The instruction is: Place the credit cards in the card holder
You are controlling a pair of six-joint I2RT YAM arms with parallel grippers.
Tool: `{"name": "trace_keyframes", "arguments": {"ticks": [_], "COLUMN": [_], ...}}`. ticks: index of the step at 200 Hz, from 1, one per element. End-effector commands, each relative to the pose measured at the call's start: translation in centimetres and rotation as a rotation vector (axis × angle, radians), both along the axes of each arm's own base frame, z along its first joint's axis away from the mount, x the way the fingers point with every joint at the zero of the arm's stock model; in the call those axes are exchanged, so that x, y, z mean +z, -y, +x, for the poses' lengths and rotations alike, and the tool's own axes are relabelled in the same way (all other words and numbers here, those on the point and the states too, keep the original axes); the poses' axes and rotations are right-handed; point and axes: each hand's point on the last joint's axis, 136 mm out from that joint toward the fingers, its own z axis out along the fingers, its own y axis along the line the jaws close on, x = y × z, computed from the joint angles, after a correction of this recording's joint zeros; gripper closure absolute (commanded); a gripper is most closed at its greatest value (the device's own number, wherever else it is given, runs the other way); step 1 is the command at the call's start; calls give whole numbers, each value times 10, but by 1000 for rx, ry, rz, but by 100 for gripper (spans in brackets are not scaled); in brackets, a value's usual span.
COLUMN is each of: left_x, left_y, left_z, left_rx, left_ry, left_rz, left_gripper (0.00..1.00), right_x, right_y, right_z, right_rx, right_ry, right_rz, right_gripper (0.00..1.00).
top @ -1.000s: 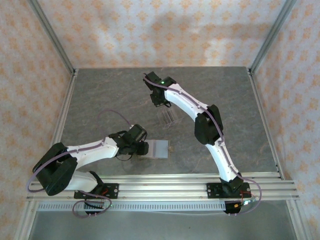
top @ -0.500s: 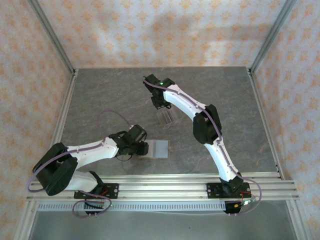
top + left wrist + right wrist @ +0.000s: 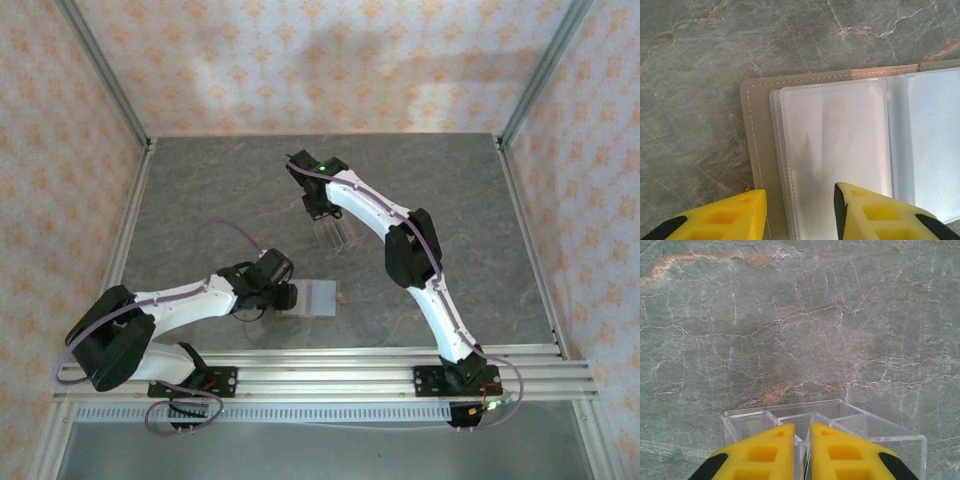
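Over card holder [image 3: 757,150], left gripper [image 3: 800,202] spread, tips cropped, right gripper [image 3: 802,430] nearly together at clear stand [image 3: 880,437], hold unclear

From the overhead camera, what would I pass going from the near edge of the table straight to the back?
Aluminium rails → open card holder → clear plastic stand → patterned back wall.
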Motion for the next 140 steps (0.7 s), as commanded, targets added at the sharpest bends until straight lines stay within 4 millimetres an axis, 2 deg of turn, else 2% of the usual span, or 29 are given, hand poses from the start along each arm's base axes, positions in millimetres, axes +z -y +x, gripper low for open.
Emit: {"name": "trace_keyframes", "arguments": {"ticks": [1,140], "left_x": [-1,-4], "left_y": [-5,-10], "left_z": [1,2], "left_rx": [6,23], "left_ry": [11,4], "left_rz": [7,3], "left_gripper": [60,60], "right_x": [-5,-9], "right_y": [7,9], "right_z": [-2,-5], "right_rx": [5,4], "right_ry": [-14,-32], "right_rz": [-47,-55], "right_gripper": [85,88]}}
